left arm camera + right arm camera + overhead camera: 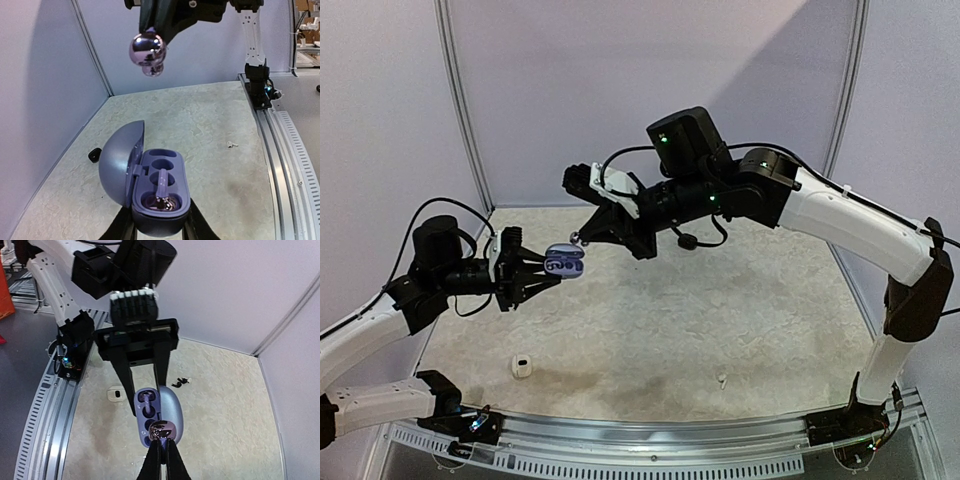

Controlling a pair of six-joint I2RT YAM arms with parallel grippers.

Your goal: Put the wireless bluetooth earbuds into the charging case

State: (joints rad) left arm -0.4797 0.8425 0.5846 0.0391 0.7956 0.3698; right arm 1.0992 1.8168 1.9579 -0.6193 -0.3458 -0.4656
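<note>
Two arms meet above table [740, 310].

Top view: left gripper [556, 270] clamped on open charging case [564, 264], held aloft. Right gripper [582, 238] tip just above case. White case [521, 366] on table near left arm; tiny white bud [722, 379] well apart.

Left wrist view: lid [120, 167] swung left, seated bud [161, 202] in nearest socket. Chrome earbud [147, 50] pinched in right gripper, hanging overhead. Black item [93, 155] by wall.

Right wrist view: chrome earbud over case's near end; contact not discernible.
</note>
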